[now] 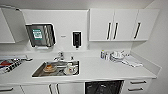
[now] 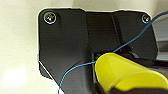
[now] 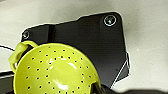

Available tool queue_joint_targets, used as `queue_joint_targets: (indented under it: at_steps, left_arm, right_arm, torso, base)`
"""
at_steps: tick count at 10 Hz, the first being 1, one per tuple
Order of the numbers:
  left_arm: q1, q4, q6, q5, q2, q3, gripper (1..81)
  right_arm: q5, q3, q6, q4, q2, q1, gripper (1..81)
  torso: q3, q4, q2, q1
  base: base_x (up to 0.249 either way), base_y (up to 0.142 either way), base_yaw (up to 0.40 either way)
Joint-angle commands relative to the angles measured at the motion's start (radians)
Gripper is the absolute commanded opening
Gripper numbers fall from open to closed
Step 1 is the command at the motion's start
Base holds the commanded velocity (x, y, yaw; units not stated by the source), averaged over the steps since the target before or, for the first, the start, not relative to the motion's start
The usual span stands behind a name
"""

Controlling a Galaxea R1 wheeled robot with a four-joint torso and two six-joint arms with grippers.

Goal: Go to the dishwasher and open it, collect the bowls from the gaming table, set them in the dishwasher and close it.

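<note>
Yellow-green: one perforated bowl, one plain bowl; either tool's grip cannot be told.

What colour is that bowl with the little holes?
Yellow-green, dotted with small dark holes; the bowl shows best in the right wrist view.

No readable text; green label on wall dispenser too blurred to make out
</note>
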Motion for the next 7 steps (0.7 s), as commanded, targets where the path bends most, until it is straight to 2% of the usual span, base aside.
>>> queue_joint_targets:
  at_steps: [1, 4, 7]
  left_arm:
    - [-0.035, 0.003, 0.008, 0.069, 0.003, 0.003, 1.0]
    - [-0.035, 0.003, 0.008, 0.069, -0.001, 0.004, 1.0]
    - [-0.035, 0.0, 0.008, 0.069, -0.01, 0.011, 1.0]
  right_arm:
    - [-0.054, 0.002, -0.002, -0.003, -0.013, 0.041, 1.0]
    - [-0.061, 0.008, 0.013, 0.011, -0.019, 0.046, 1.0]
    - [-0.06, 0.091, 0.015, 0.011, -0.073, 0.04, 1.0]
  torso:
    - [0.0, 0.0, 0.0, 0.0]
    - [0.0, 0.0, 0.0, 0.001]
    - [0.0, 0.0, 0.001, 0.001]
  base:
    - [0.101, 0.0, 0.0]
    - [0.055, 0.0, 0.0]
    - [0.0, 0.0, 0.0]
